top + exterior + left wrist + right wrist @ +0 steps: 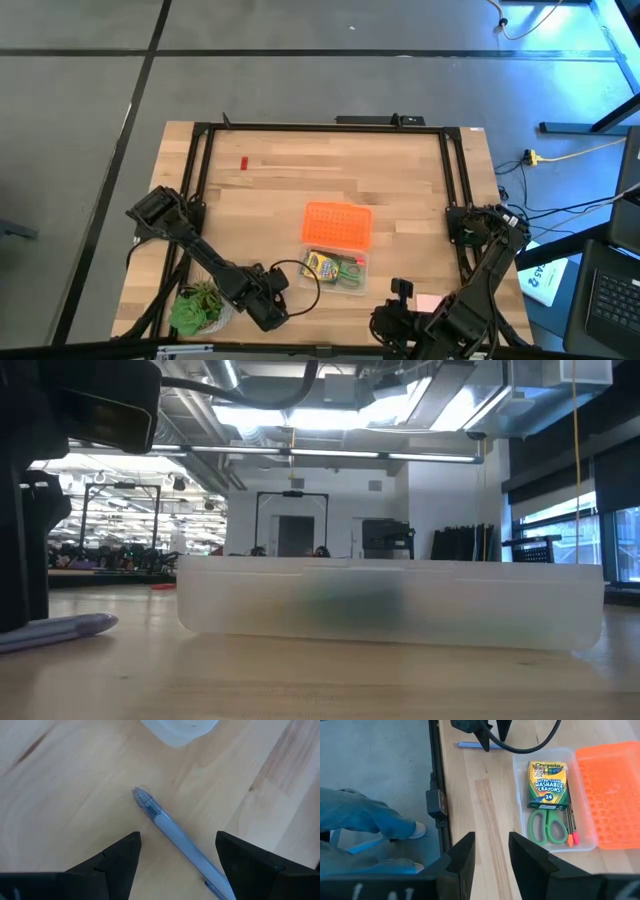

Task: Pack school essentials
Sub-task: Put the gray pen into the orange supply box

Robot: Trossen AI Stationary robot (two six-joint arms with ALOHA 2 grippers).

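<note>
A greyish-purple pen (170, 827) lies flat on the wood near the table's front edge, left of the clear case (518, 775). My left gripper (178, 834) hangs open just above it and points down, one finger on each side of the pen. The case holds the crayon box (549, 785), the green-handled scissors (547, 825) and thin pencils (571, 827). My right gripper (491, 835) waits high over the front right, open by a narrow gap with nothing in it. A pink note pad (428, 302) lies beside the right arm. A red eraser (243, 164) lies at the far left.
The orange lid (337, 225) lies flat just behind the case. A green potted plant (195, 310) stands at the front left corner, close to my left arm. A black frame (200, 180) runs around the table. A person's legs (370, 820) show on the floor beside the table.
</note>
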